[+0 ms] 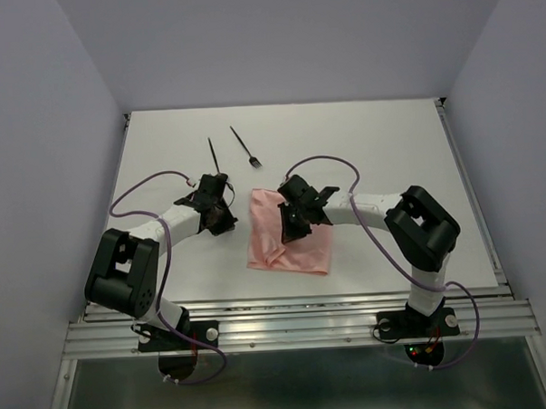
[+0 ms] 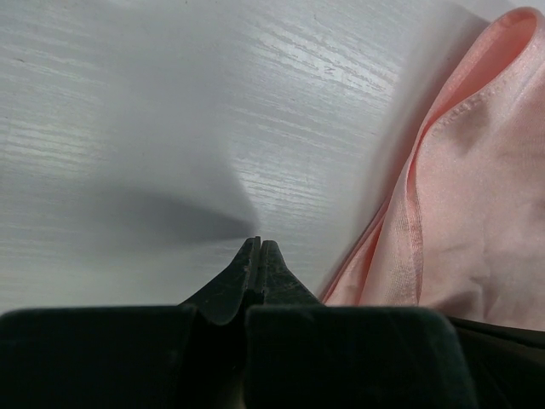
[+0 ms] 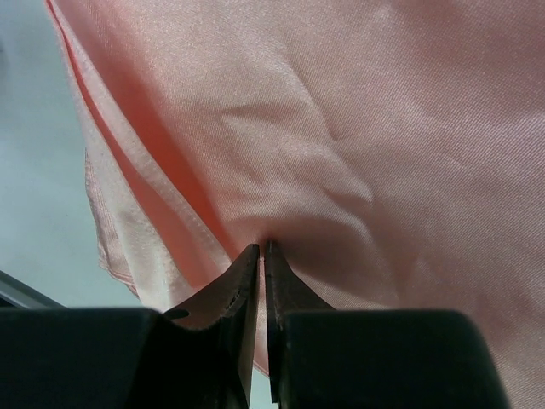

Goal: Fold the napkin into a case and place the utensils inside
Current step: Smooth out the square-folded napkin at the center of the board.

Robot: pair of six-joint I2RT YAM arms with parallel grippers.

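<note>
Napkin [image 1: 293,251] rumpled at middle of surface [image 1: 388,145], long axis near edge to far, middle under right fingers [image 3: 241,285], closed and empty. Left fingers [image 2: 241,277] closed, empty.

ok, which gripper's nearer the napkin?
Right. The right gripper is on the napkin, jaws shut with nothing between them. The left gripper is shut over the table just off the napkin's left edge, not touching.

Soft even light, gentle sheen on napkin [image 3: 341,128]
</note>
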